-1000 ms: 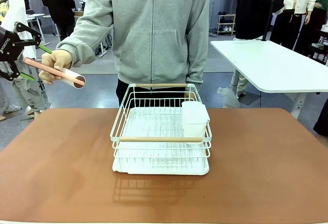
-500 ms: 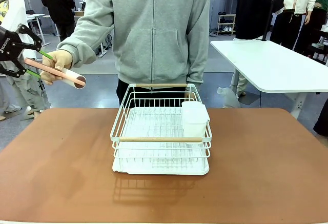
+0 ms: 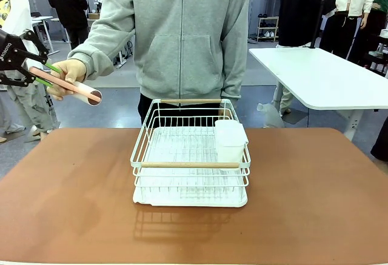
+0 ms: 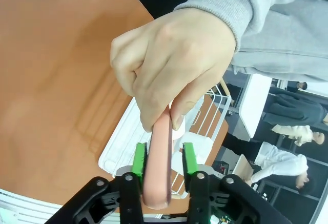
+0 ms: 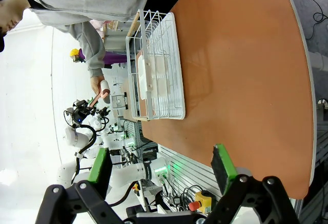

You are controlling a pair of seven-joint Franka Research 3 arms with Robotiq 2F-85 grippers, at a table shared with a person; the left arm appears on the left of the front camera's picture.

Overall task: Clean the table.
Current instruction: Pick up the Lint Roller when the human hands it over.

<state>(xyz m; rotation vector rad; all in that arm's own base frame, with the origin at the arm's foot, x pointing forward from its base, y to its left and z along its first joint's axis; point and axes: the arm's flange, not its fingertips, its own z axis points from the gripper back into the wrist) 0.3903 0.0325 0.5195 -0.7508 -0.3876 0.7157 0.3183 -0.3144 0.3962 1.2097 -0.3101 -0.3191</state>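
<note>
Reddish-brown table [image 3: 73,204]; white wire dish rack [image 3: 190,165] at centre.

The large rectangular table with the reddish-brown top [image 3: 73,186] looks smooth and matt. The white wire dish rack [image 3: 188,186] is coated metal, its handle bars [image 3: 190,164] pale bare wood. The pink bar is smooth, faintly glossy; the grey hooded jacket [image 3: 182,34] is soft knit cloth.

Left pincer [image 4: 164,155], upper left: black, green pads [image 4: 139,157]. Upper centre, the person [image 3: 182,34] wears a grey zip hoodie.
</note>
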